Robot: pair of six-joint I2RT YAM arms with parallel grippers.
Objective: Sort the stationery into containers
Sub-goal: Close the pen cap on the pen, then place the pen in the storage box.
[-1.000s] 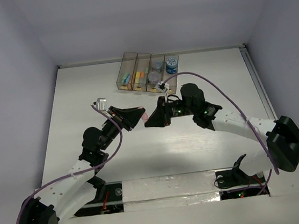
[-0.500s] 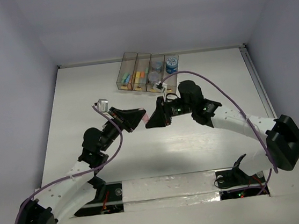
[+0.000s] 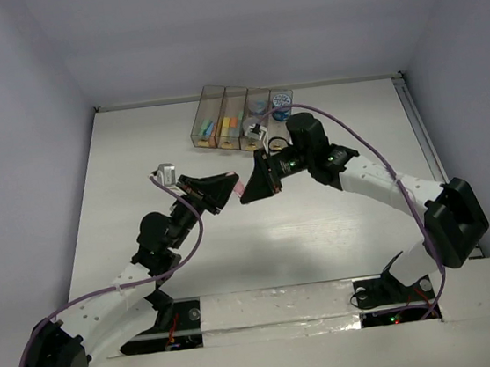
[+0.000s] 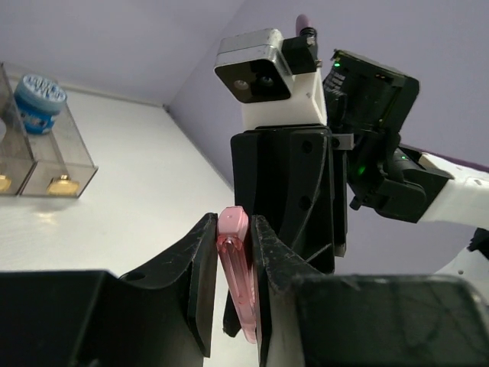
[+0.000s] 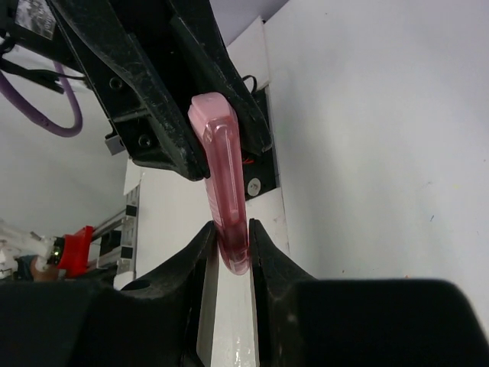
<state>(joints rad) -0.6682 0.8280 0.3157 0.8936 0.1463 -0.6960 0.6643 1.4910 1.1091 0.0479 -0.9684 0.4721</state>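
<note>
i have both arms meeting tip to tip above the middle of the table point(image 3: 353, 118). the left gripper point(image 4: 233, 225) is clamped on one end of a pink stick point(image 4: 237, 264) and the right gripper point(image 5: 231, 229) is clamped on the other end, so the stick bridges the two, off the surface. from the top camera it is only a small pink sliver between black fingers. the containers point(image 3: 198, 129) stand in a row at the far edge, well apart from the stick. my right wrist overlaps the near ends of the right-hand bins. i make out coloured sticks in the left bins and a blue roll point(image 3: 281, 100) at the right, too small to count. the left wrist view cuts the bins off at its left edge.
</note>
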